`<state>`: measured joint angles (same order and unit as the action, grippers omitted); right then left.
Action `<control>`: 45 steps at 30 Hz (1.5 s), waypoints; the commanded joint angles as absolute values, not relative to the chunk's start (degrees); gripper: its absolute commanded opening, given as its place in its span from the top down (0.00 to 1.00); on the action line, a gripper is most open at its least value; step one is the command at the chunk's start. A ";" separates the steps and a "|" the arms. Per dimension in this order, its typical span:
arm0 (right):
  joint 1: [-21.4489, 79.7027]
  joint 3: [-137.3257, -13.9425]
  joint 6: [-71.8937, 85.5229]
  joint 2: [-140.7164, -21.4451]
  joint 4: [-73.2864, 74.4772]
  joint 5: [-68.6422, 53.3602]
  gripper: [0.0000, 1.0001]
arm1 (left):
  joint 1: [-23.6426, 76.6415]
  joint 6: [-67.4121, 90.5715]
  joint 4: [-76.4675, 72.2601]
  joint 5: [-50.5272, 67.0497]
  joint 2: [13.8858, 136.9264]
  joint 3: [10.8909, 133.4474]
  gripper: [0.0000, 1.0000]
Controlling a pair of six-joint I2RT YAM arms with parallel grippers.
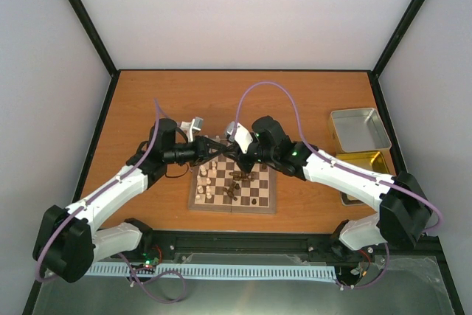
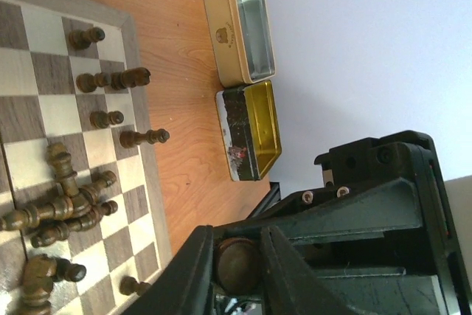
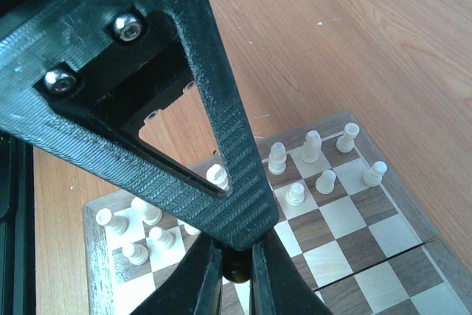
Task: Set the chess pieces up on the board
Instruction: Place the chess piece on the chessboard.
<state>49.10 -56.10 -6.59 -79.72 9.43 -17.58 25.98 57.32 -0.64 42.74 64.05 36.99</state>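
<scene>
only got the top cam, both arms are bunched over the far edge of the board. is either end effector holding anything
Observer: Yes. The left end effector is shut on a dark brown piece, plain in its wrist view.
Operator: and the right one
Observer: The right end effector pinches a small dark thing. I cannot tell whether it is a separate piece.
Operator: anything knocked over on there
Observer: Yes. Several dark pieces lie tipped in a heap on the board.
</scene>
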 commanded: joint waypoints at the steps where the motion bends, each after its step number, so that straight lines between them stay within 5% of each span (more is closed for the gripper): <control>1: 49.09 -56.35 -4.94 -78.57 6.51 -18.30 0.91 | 25.84 57.96 -2.85 43.42 64.60 36.86 0.91; 8: 48.91 -57.20 7.35 -76.10 8.77 -15.88 0.54 | 25.84 60.36 -3.39 43.40 62.05 36.74 0.93; 16: 48.87 -43.41 39.24 -62.00 -15.45 -12.82 0.27 | 25.84 76.29 -12.72 46.76 57.86 35.81 0.92; 26: 49.04 -43.19 55.10 -66.11 -24.34 -18.53 0.35 | 25.84 92.50 -22.92 47.24 55.39 36.64 0.91; 33: 49.04 -39.55 59.78 -65.51 -32.80 -20.30 0.58 | 25.85 96.47 -25.28 44.87 53.78 35.59 0.91; 45: 49.04 -40.66 62.87 -68.69 -37.37 -23.14 0.77 | 25.84 96.80 -25.08 44.56 53.68 34.40 0.91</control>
